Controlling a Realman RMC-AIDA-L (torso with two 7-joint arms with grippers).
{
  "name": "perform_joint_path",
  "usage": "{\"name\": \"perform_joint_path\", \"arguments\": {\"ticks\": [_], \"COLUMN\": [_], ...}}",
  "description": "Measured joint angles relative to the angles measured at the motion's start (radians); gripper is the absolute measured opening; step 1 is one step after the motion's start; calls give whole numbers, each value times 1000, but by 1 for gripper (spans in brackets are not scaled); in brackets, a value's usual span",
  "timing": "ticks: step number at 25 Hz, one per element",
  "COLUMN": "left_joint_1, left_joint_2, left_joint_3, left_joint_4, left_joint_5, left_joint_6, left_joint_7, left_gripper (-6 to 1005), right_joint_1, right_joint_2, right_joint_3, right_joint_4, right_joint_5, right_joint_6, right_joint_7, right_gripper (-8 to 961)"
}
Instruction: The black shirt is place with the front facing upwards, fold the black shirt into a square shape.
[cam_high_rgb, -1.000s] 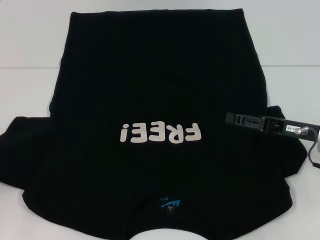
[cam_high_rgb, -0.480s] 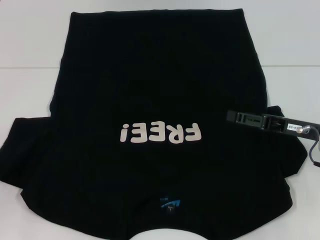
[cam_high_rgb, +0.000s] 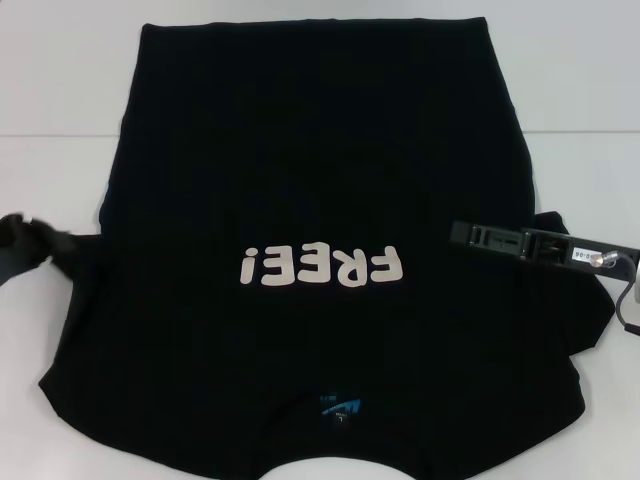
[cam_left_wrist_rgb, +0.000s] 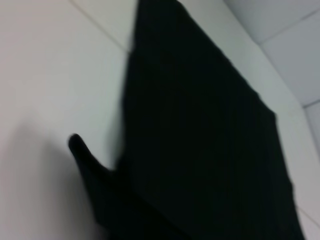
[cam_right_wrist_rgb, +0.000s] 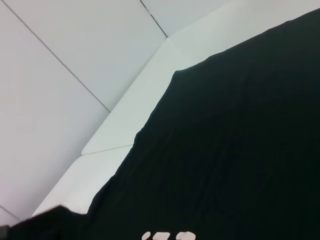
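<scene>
The white table (cam_high_rgb: 60, 90) carries the black shirt (cam_high_rgb: 320, 160), which covers its middle from the far edge to the near edge, front up, its "FREE!" lettering (cam_high_rgb: 320, 266) reading upside down and the blue neck label (cam_high_rgb: 340, 410) toward the near edge. By the table's left edge the left sleeve (cam_high_rgb: 60, 250) looks bunched and blurred, seemingly lifted; the left gripper, blurred too, is at it, but whether it is shut cannot be made out. The right gripper (cam_high_rgb: 470, 236) lies over the shirt's right side by the other sleeve; it is not pinching cloth, but whether it is spread cannot be told. The fold seems barely started: the body lies flat and unfolded. No containers are in sight
</scene>
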Motion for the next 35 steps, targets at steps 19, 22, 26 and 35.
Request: {"name": "perform_joint_path", "arguments": {"ticks": [19, 22, 26, 35], "left_joint_1": [-116, -148, -167, -87], "left_joint_2": [-67, -56, -16, 11], "left_joint_3": [86, 93, 95, 81], "left_joint_4": [-128, -207, -295, -263], "left_joint_5": [-16, -18, -18, -85], "left_joint_6": [-79, -98, -109, -52], "left_joint_7": [53, 80, 83, 126], "left_gripper": [-2, -2, 12, 183], "right_joint_1": [-1, -1, -1, 0], "right_joint_2": [4, 2, -2, -32], "right_joint_3": [4, 8, 17, 33], "right_joint_4": [8, 13, 20, 37], "right_joint_5": [0, 0, 0, -9], "right_joint_6": [1, 1, -1, -5], "right_joint_7": [-9, -9, 5, 26], "right_gripper": [917, 917, 916, 916]}}
